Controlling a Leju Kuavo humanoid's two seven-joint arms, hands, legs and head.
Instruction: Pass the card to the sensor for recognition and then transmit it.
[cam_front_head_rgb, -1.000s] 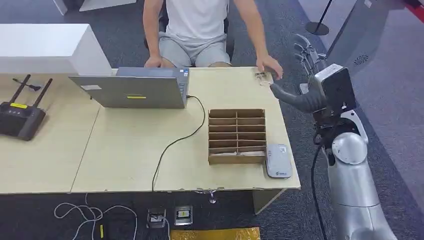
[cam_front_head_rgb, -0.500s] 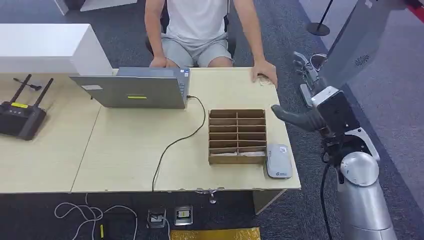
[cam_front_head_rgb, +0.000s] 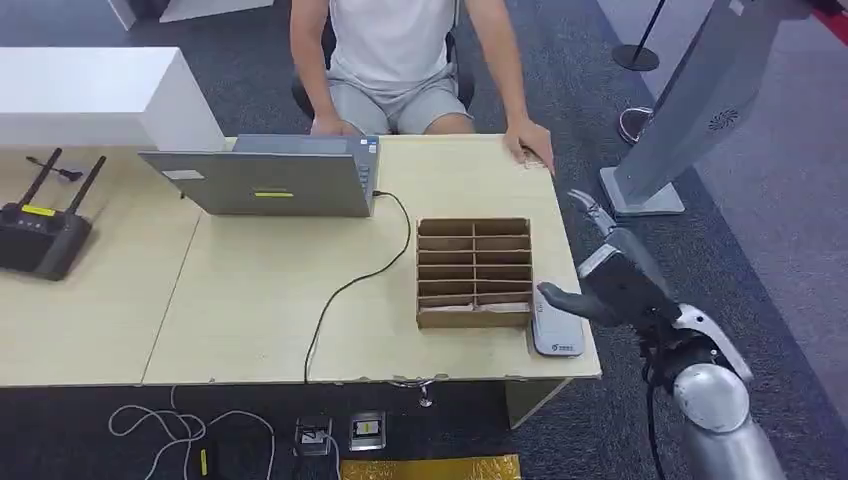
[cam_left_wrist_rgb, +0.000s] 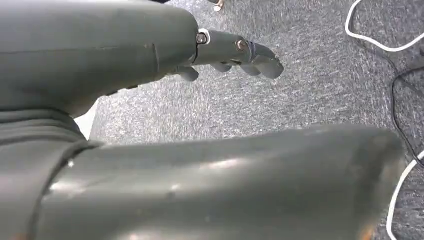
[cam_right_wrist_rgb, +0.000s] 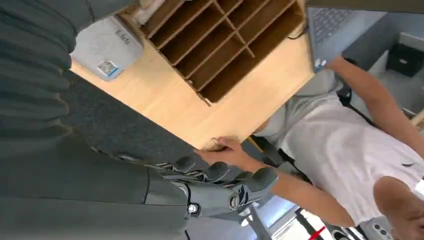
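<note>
Grey-fingered right hand (cam_front_head_rgb: 603, 290) hovers empty, fingers spread, its thumb over the white card sensor (cam_front_head_rgb: 556, 322) — the small card (cam_front_head_rgb: 527, 157) lies well beyond it under a person's hand (cam_front_head_rgb: 531, 143); reach down to the sensor first.

Sensor (cam_front_head_rgb: 557, 322): flat grey-white card reader with rounded corners, lying flat at the lower right of the head view, on the front right corner of the table, just beside the right side of the brown compartment box. Small blue logo at its near end. In the right wrist view it sits at upper left (cam_right_wrist_rgb: 107, 47), label sticker visible.

Card (cam_front_head_rgb: 527, 153): barely visible under the person's hand at the far right table edge; details unclear.
</note>
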